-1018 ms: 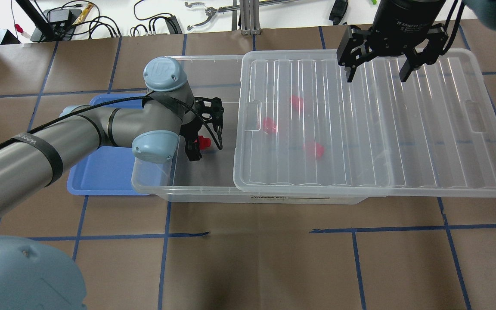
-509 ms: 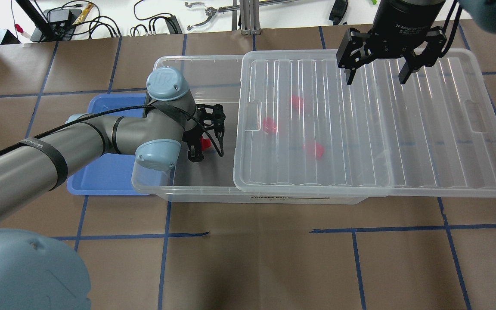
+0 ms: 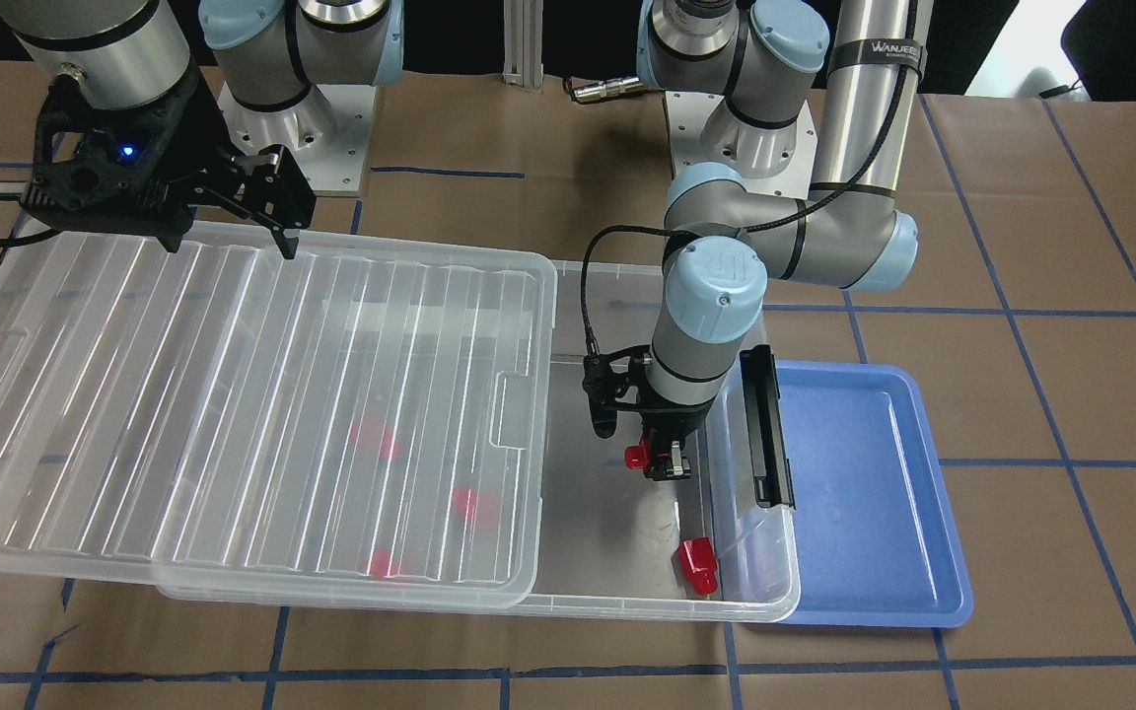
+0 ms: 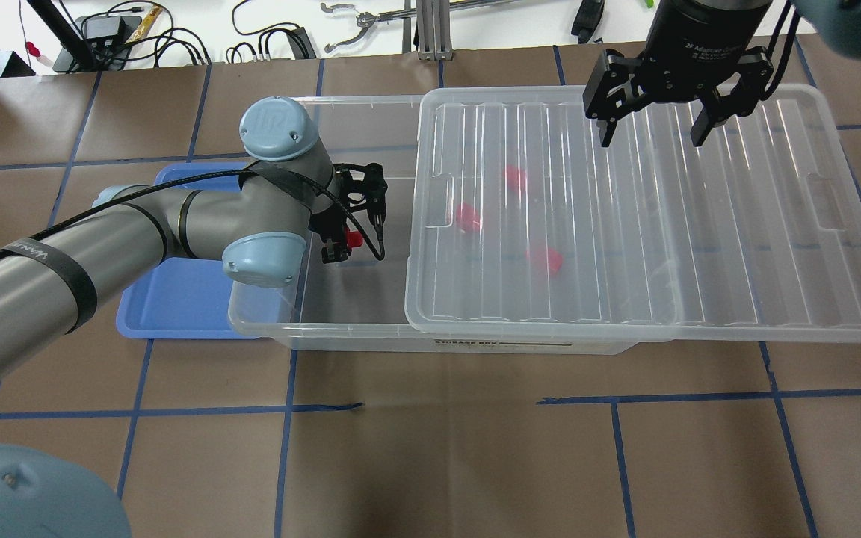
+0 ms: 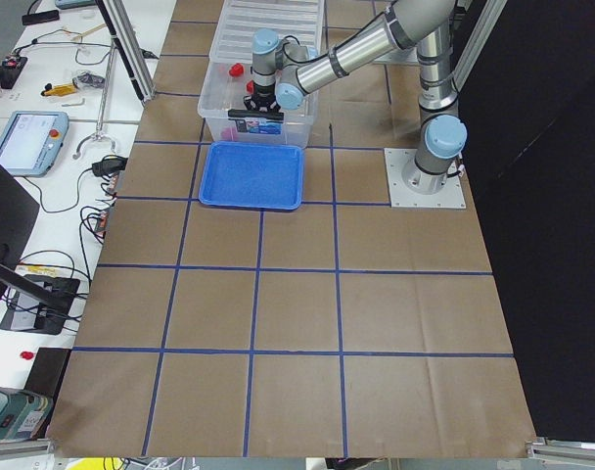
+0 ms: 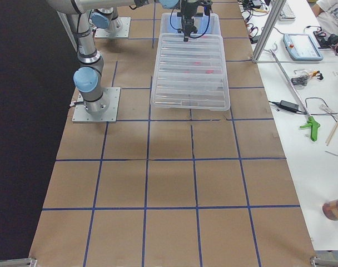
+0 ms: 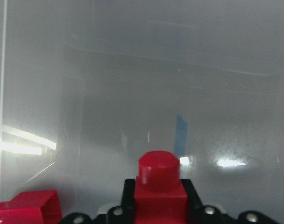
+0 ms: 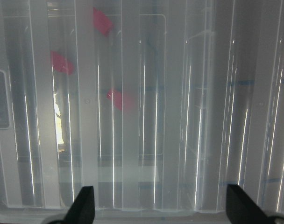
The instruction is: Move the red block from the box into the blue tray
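Observation:
My left gripper (image 4: 344, 245) is shut on a red block (image 4: 353, 239) and holds it above the floor of the box's uncovered end; the block shows between the fingers in the left wrist view (image 7: 159, 186) and in the front view (image 3: 638, 456). The clear box (image 4: 341, 329) has its ribbed lid (image 4: 699, 224) slid to the right. Another red block (image 3: 696, 564) lies on the box floor by the end wall. Three more (image 4: 468, 217) lie under the lid. The blue tray (image 4: 176, 299) lies just left of the box, partly under my left arm. My right gripper (image 4: 651, 123) is open above the lid's far edge.
The box's black latch (image 3: 765, 424) stands on the end wall between my left gripper and the blue tray (image 3: 874, 493). Cables and tools lie on the white bench (image 4: 176, 30) beyond the table. Brown paper with blue tape lines covers the table (image 4: 475, 463).
My left gripper has closed on the red block. The right gripper has hardly moved.

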Action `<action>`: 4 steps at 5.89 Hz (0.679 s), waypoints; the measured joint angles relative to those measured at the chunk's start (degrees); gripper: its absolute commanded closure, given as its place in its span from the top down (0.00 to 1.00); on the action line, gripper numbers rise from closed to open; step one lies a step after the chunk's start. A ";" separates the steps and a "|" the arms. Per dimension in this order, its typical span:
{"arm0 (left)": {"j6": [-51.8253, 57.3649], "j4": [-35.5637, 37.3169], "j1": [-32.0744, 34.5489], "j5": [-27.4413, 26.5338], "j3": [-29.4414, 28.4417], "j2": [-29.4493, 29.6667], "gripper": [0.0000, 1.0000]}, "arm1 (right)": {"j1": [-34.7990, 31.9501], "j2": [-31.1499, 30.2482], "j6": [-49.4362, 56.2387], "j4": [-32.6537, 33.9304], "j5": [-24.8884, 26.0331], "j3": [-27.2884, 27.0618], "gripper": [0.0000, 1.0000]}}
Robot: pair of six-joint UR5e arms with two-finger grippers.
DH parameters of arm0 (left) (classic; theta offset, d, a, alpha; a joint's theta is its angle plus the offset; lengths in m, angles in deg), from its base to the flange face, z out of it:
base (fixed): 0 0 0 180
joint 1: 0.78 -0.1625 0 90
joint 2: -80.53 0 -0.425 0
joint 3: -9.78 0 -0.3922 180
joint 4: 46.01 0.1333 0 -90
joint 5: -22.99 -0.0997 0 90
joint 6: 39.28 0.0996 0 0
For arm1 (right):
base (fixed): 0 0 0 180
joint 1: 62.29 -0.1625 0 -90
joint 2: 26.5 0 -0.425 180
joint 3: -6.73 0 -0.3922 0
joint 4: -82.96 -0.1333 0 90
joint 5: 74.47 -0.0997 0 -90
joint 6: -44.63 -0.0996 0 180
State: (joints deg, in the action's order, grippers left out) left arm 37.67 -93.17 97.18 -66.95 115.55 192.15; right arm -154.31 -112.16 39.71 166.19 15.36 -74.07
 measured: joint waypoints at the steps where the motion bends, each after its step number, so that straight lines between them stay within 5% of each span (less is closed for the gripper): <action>1: -0.54 -4.27 -0.18 -0.07 -2.11 -1.56 0.15 | 0.00 0.03 0.00 0.00 0.05 -0.03 1.00; 4: -2.23 -22.84 -0.65 -0.50 -16.05 -2.84 0.14 | 0.03 0.06 0.08 0.03 0.17 -0.05 1.00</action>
State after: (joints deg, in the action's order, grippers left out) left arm 35.44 -116.01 96.53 -67.45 99.50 189.31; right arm -154.28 -112.10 39.80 166.22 15.53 -74.13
